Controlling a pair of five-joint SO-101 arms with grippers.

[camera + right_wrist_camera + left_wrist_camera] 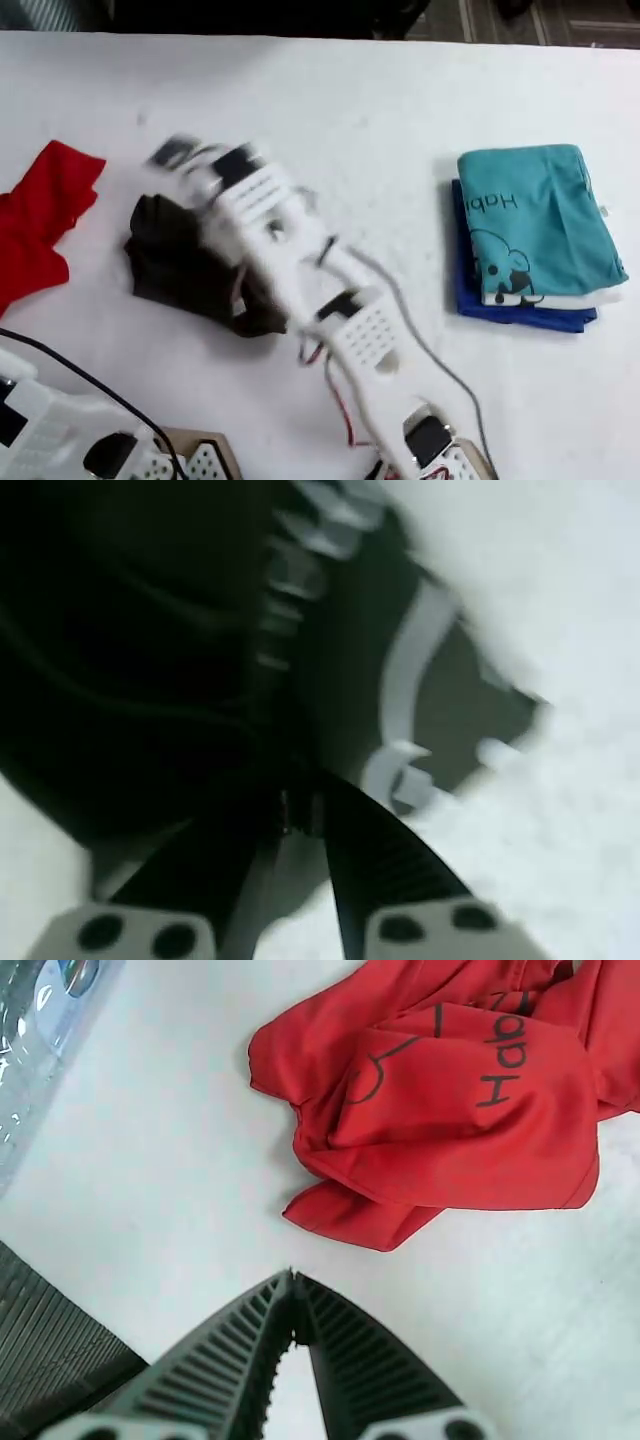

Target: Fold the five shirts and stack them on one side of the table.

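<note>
White table (400, 90), clear plastic object (40, 1030) along its edge — tiled floor (560, 20) beyond

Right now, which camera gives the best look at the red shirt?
The left wrist view: the red shirt lies crumpled, its print visible. The high view catches it cut off at the edge; the right wrist view faces the dark shirt.

The right claw (185, 160) is a smear; the black shirt (165, 265) under it lies half hidden (the arm (300, 270) covers it).

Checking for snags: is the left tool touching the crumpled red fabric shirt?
Apart. Left wrist view shows bare white table between the left tool and the crumpled red shirt.
</note>
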